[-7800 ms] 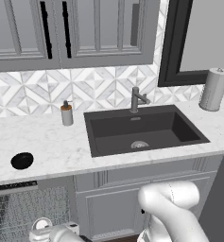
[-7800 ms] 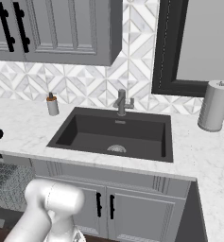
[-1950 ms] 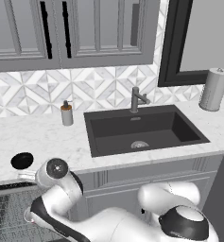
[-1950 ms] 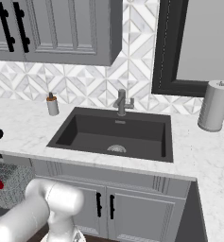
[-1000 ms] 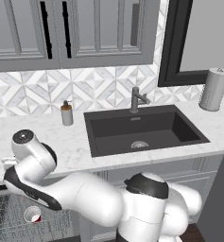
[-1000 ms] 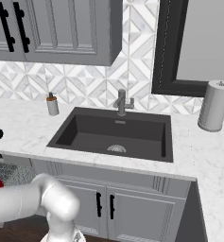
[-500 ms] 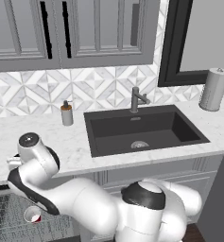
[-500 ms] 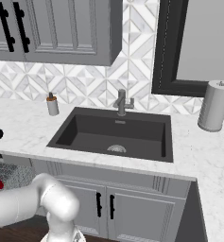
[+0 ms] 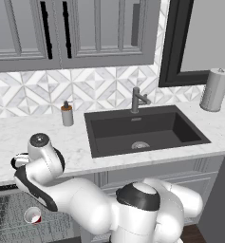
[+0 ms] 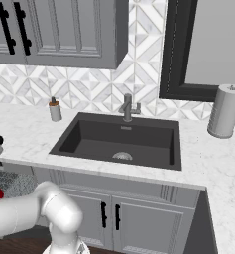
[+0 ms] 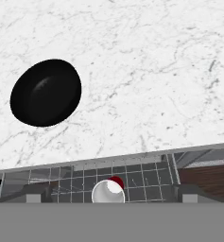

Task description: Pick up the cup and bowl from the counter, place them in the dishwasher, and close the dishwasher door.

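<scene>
The pincer's opening cannot be told; it hangs over the worktop [image 11: 146, 71] near the front edge. The black bowl [image 11: 46, 92] sits there, unlifted. The red cup [image 9: 32, 215] already lies in the dishwasher rack [image 9: 9, 213]; the door remains open.

We have two base cameras behind the arm, both looking forward and down. They share the counter [image 9: 19, 137], its dark sink [image 9: 145, 130] and the cup [image 9: 32, 216] in the dishwasher [image 9: 9, 216] rack, seen from left and right. Our hand view looks nearly straight down from close above at the bowl [image 11: 46, 92], the counter edge and the cup below.
</scene>
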